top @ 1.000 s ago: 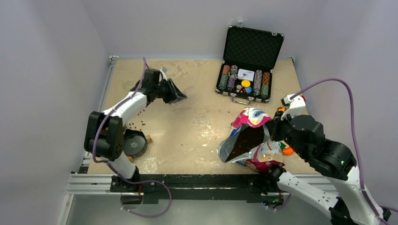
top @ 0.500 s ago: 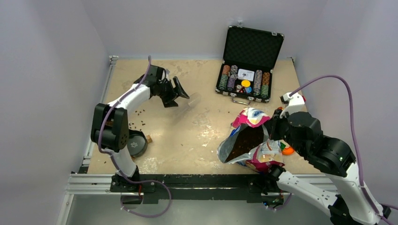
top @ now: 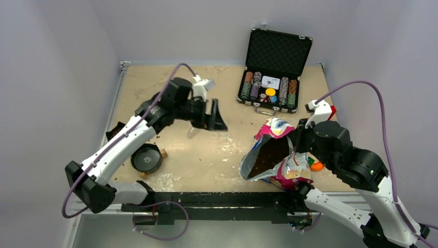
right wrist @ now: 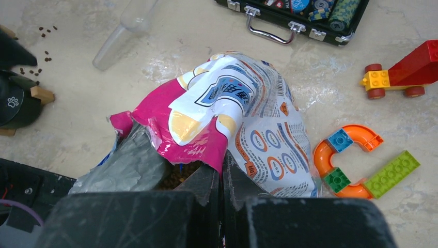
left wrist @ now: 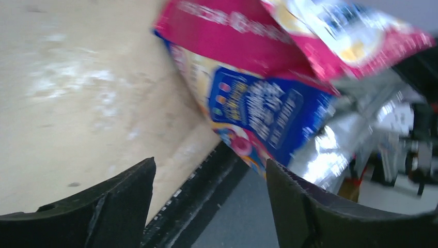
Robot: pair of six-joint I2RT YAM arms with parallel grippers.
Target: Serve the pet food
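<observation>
While the left arm reaches out across the table (top: 206, 160), here's the lineup from one side to the other. Far left there's a black bowl (top: 146, 158) with a paw print on it, sitting near the front edge with a little wooden block (top: 163, 153) right beside it. A few stray pellets (right wrist: 47, 31) lie scattered on the bare tabletop close to the bowl. Can't tell if any are inside it.

Next over, the left gripper (top: 217, 116) hangs above the middle of the table. Its fingers are spread wide with nothing between them, and it points toward the bag (top: 279, 129). A clear plastic cup (top: 193, 133) lies on its side on the table near that gripper, apart from the fingers.

The bag itself is pink, blue and foil-lined. It's slumped near the front edge with its torn mouth facing left. Most of the pet food (top: 268, 153) is in there, a dark brown heap showing through the opening. The right gripper (right wrist: 222, 178) is clamped tight on the torn pink edge of the bag.

At the back sits an open black case (top: 275, 70) of poker chips. Off to the right of the bag are some toy bricks (right wrist: 346, 155) in orange, green and red.
</observation>
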